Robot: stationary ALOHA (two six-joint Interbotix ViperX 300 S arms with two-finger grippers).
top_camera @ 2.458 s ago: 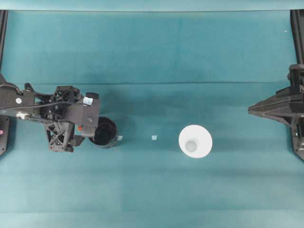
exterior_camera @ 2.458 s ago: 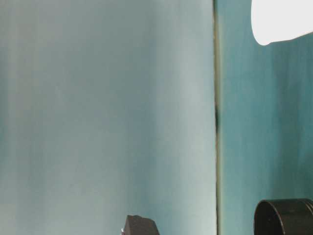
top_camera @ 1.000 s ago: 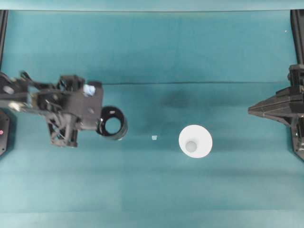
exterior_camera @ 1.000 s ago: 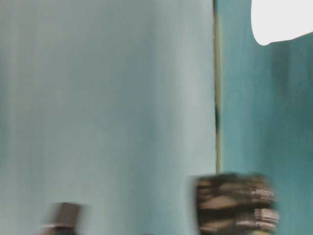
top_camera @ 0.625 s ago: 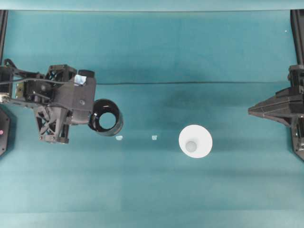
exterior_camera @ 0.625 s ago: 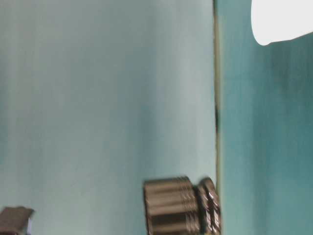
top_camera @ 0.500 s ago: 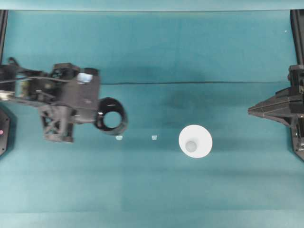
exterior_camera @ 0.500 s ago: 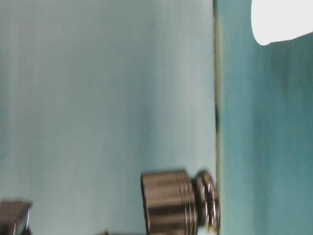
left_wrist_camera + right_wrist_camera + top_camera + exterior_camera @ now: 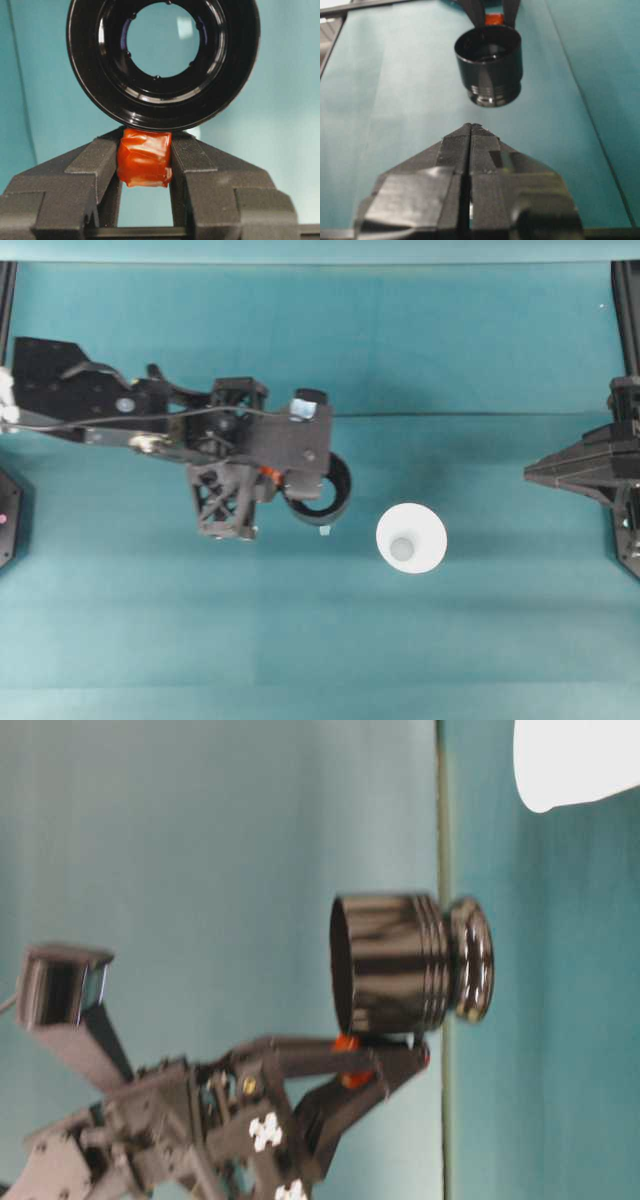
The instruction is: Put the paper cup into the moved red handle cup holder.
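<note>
The holder is being held clear of the table by the left gripper, whose fingers are being pressed against both sides of the red handle. In the left wrist view the holder is being seen from above, and the table is being seen through the round hole in its base. In the table-level view the holder is being carried upright in the air, with its ridged base toward the table and the handle caught between the fingers of the left gripper. In the overhead view the holder is being kept just beside the cup, on the left arm's side of it and apart from it. The cup is being left standing alone on the table, near the middle, with its wide rim up; a part of it is also being shown in the table-level view. The right gripper is being held well apart from the cup at the table's right edge, and in the right wrist view its fingers are being pressed together with nothing between them, the holder hanging ahead of them.
</note>
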